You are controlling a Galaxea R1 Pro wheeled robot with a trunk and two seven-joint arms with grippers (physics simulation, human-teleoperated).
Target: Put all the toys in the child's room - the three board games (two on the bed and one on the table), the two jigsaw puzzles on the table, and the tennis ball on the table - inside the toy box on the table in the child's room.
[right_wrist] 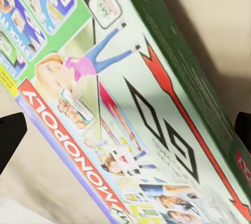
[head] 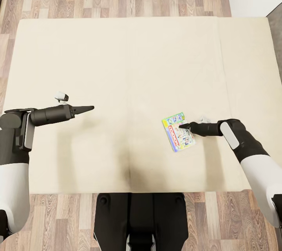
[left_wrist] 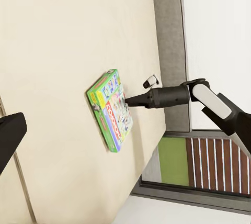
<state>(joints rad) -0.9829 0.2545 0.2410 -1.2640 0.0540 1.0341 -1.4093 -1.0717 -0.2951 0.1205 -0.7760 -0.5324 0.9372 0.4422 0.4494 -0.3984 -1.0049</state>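
Beige bed [head: 117,67] in head view, Monopoly box [head: 178,132] lying at 4 o'clock; right gripper [head: 183,126] over it, left gripper [head: 89,107] looks open, empty; right wrist view: fingertips [right_wrist: 11,135] spread either side of the box [right_wrist: 120,114], not clamped; looks light, stiff, slick; pinch an edge.

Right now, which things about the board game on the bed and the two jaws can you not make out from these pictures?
- Board game: head view, lettering too small; right wrist view, box edges cut off.
- Right gripper: its tip overlaps the box; contact or grip unclear.
- Left gripper: head view, dark side-on tip over the bed; the gap cannot be seen.
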